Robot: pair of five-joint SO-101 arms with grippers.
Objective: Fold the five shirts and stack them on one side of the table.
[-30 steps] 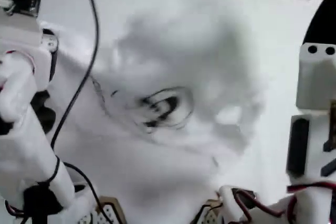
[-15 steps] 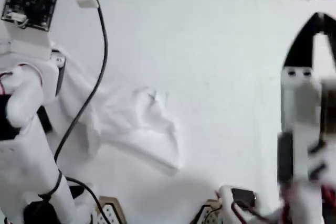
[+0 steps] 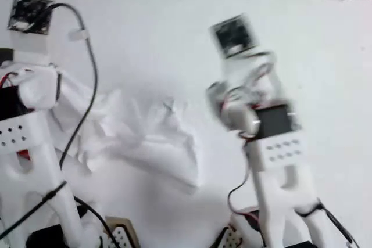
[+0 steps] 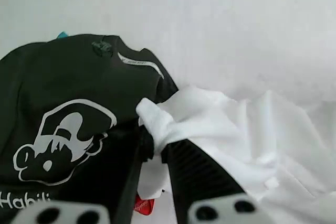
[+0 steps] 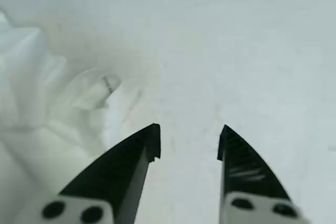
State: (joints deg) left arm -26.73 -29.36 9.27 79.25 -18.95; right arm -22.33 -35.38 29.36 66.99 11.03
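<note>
White worktop (image 3: pixel 174 21) spreads wide, and a crumpled white cotton shirt (image 3: pixel 151 137) lies bunched on its left half. The left tool (image 4: pixel 153 148) is clamped on a fold of that shirt at its left end, just above a black shirt with a white cartoon print (image 4: pixel 68 93). The right tool (image 5: pixel 186 140) hangs with its jaws apart over bare surface just right of the white heap, holding nothing.

The step in hand looks like spreading the white shirt flat before folding. To do it well, the right tool should likely pinch a single layer at the nearest free edge, a hem or shoulder rather than the middle. Both arms can then draw apart, low and level, until the cloth lies smooth. The left grip should lift slightly so the black shirt is not dragged along.
</note>
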